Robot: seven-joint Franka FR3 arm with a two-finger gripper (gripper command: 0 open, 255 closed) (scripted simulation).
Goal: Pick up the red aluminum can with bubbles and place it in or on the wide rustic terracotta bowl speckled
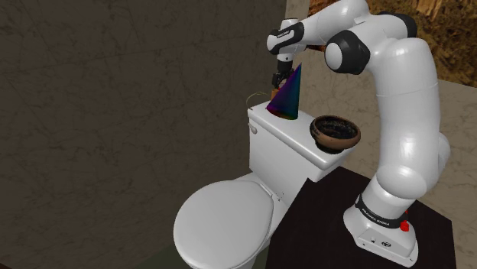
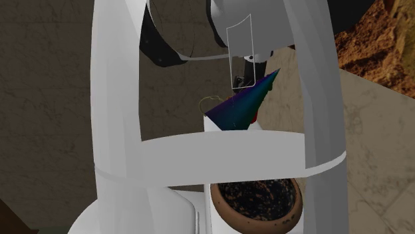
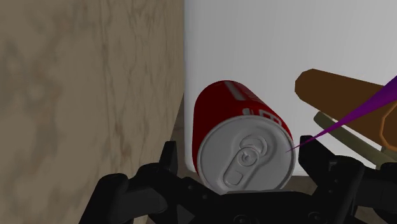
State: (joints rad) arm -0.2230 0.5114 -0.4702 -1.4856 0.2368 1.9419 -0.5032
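Gripper [image 1: 280, 82] hangs over the back of the toilet tank [image 1: 284, 151], pointing down, behind the purple cone [image 1: 289, 96]. Fingers [image 3: 170, 160] apart, straddling the red can [image 3: 236, 108], a small gap each side, not gripping. Can stands upright on the tank lid, close by the wall, silver top up. Bowl [image 1: 327, 142] sits at the lid's other end, past the cone, well apart from the can.

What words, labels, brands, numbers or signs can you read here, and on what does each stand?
Nothing can be quoted.
On the red can: white marks, too blurred to read.
On the dark band at the arm's foot: pale lettering, too small to read.
On the dark band near the arm's wrist: the same.
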